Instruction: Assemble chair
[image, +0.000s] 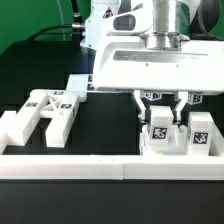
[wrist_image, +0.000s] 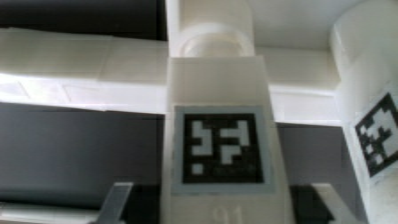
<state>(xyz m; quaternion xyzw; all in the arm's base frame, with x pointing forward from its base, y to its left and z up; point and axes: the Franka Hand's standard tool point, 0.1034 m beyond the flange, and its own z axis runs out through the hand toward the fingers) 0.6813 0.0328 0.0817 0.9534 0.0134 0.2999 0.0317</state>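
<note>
My gripper (image: 160, 110) hangs tilted over the exterior view's right side. Its fingers (image: 141, 103) flank an upright white bar (image: 160, 130) with a square tag, and the jaws look shut on it. In the wrist view the same tagged bar (wrist_image: 221, 140) runs between the fingers (wrist_image: 118, 200), and its rounded far end meets a white plate (wrist_image: 89, 55). My gripper (wrist_image: 222, 208) sits at the bar's near end. A second tagged white block (image: 200, 130) stands just to the right of the held bar, and the wrist view catches its edge (wrist_image: 375, 128).
More tagged white chair parts (image: 45, 115) lie joined in a cross shape on the dark table at the exterior view's left. A long white border rail (image: 100, 166) runs along the front edge, right below the held bar. My arm's wide white hand (image: 150, 65) hides what is behind it.
</note>
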